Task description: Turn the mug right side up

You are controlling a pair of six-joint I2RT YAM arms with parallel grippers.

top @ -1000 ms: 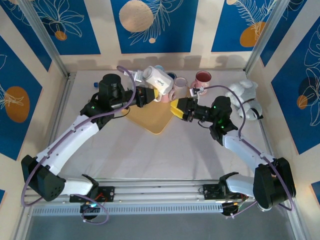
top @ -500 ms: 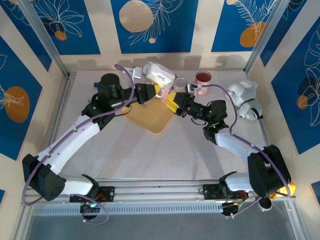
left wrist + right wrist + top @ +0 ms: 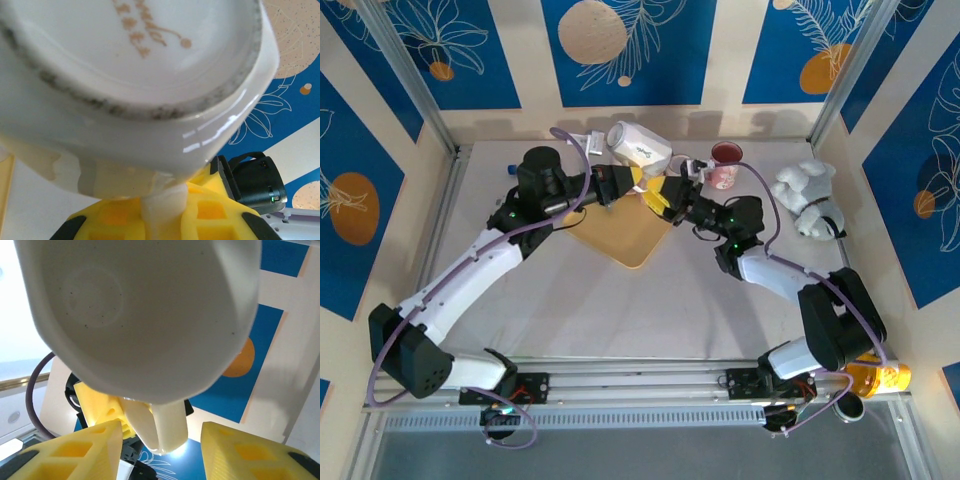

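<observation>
Mug (image 3: 638, 148): white, tilted, up in the air above the far edge of the tray (image 3: 620, 240), well clear of the counter (image 3: 620, 300).
Left fingers (image 3: 115, 220): pinching the mug's handle, clamped tight on it.
Right fingers (image 3: 75, 452): spread, one on either side of that same handle, with a gap showing on both sides.
Mug's mouth: facing the right wrist camera; its base faces the left one.

Mug (image 3: 150, 90) base, above left claw (image 3: 162, 200): gold lettering (image 3: 145, 35) cut by top edge, unreadable. Fingertips hidden behind handle (image 3: 160, 225). Right claw (image 3: 161, 426): finger bases cropped below; mug interior blurred, possibly speckled.
</observation>
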